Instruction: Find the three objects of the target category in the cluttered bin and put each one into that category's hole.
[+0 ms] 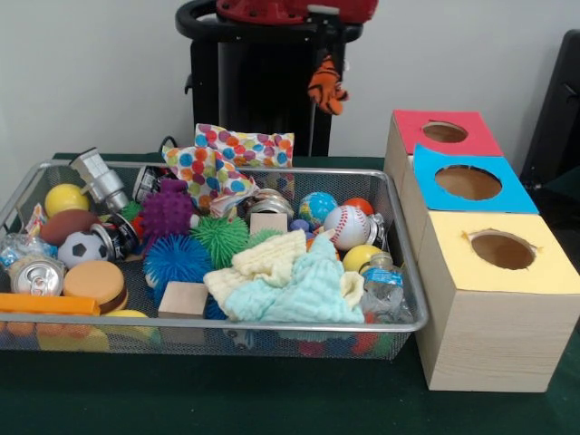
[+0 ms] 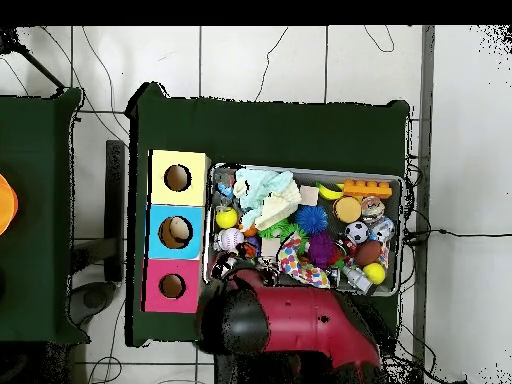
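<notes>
The wire-mesh bin (image 1: 399,227) sits on the green table, full of toys; in the overhead view (image 2: 402,232) its near side lies under the arm. My gripper (image 1: 324,56) hangs high behind the bin's back right corner, in front of the black pedestal. It is shut on a small orange plush with dark stripes (image 1: 326,86), which dangles well above the table. The red-surround hole (image 1: 444,132) tops the farthest wooden box, to the right of the plush and lower; it also shows in the overhead view (image 2: 172,286). No orange-brown plush with a pale face shows in the bin.
The blue-surround hole (image 1: 468,182) and the yellow-surround hole (image 1: 502,249) stand in a row nearer the camera. The bin holds spiky balls (image 1: 168,210), a baseball (image 1: 345,226), pale cloths (image 1: 290,276), a polka-dot pouch (image 1: 231,159), cans and blocks.
</notes>
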`<state>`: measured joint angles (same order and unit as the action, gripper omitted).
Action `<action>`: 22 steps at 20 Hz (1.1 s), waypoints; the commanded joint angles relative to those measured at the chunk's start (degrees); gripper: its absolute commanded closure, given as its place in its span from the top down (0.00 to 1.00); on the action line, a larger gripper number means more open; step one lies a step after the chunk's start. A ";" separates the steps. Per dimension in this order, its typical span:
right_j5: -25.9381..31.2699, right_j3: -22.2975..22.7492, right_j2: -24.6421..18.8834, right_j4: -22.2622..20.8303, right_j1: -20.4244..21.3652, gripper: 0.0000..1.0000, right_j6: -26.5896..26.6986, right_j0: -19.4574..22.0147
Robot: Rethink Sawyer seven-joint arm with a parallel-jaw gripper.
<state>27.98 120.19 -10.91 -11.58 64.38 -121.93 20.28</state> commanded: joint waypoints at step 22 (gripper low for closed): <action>-6.31 0.37 14.09 11.33 -10.29 0.00 -21.31 -26.81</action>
<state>27.20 120.50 0.16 -3.67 59.62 -127.11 -6.25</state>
